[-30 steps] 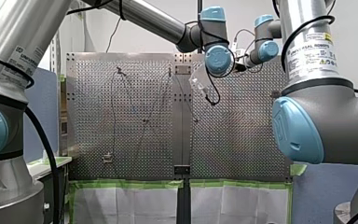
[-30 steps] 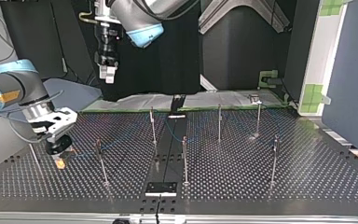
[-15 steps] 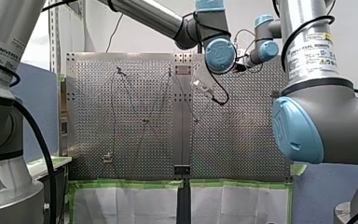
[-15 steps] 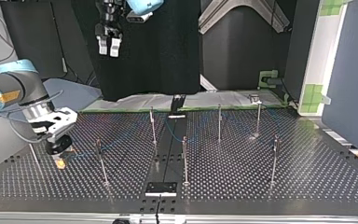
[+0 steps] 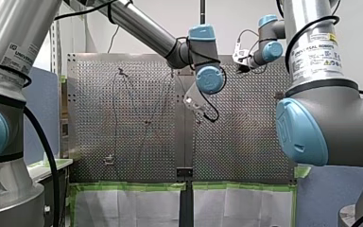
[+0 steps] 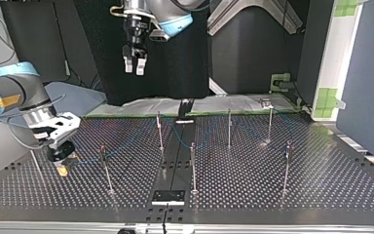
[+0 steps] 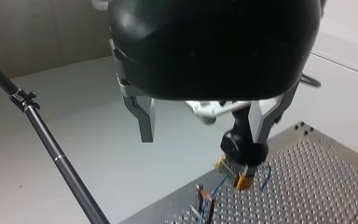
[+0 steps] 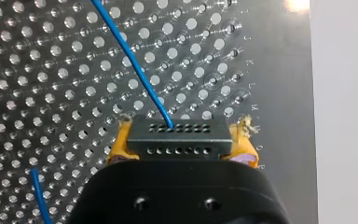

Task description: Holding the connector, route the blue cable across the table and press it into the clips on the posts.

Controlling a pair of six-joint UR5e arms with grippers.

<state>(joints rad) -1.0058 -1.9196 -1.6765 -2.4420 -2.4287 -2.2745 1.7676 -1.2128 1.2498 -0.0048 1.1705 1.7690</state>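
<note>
Perforated surface [image 6: 272, 190] with posts [image 6: 193, 165], black curtain [image 6: 175, 58] behind. My left gripper's [image 6: 134, 64] fingers stand apart; my right gripper's [image 6: 62, 166] clamp the connector [image 8: 177, 135]; blue cable [image 8: 130, 60] plainly visible at the connector.

Desk [image 6: 253, 187]: perforated metal, two panels joined by a dark centre strip.
Green tape [image 5: 132, 186]: along one desk edge.
White sheets [image 5: 132, 208]: bordering the desk's taped edge.
Blue panel [image 6: 365, 73]: upright beside the desk.
</note>
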